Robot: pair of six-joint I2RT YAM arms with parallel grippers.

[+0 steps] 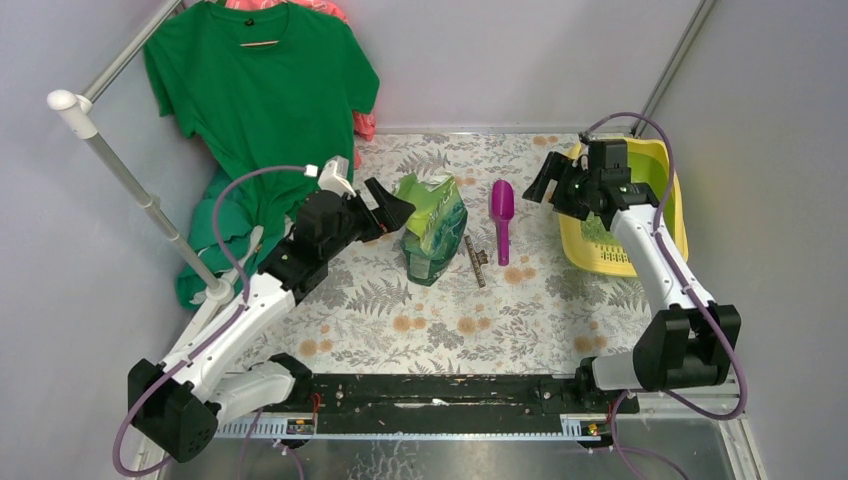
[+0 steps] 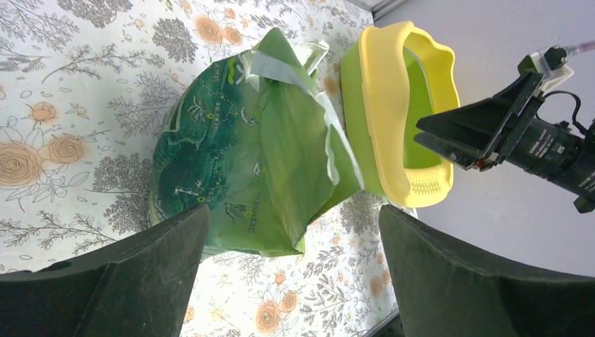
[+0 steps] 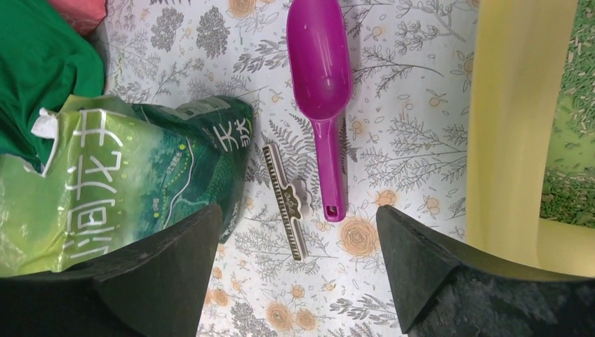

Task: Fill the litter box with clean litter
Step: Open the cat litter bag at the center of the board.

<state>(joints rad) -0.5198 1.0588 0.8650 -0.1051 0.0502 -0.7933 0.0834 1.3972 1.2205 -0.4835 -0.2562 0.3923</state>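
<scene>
The yellow litter box [image 1: 668, 190] stands at the right of the table, with green litter granules [image 1: 598, 232] on its floor. They also show in the right wrist view [image 3: 572, 105], past the yellow rim [image 3: 512, 126]. The glossy green litter bag [image 1: 432, 228] stands at mid table with its top open. My left gripper [image 1: 388, 208] is open and empty just left of the bag [image 2: 252, 154], its jaws apart near the bag's top. My right gripper [image 1: 548, 182] is open and empty, held above the table left of the box.
A purple scoop [image 1: 501, 215] lies between bag and box, hollow side up [image 3: 319, 70]. A small toothed clip [image 3: 288, 203] lies beside its handle. A green T-shirt [image 1: 260, 80] hangs on a rack at the back left. Walls close the back and right.
</scene>
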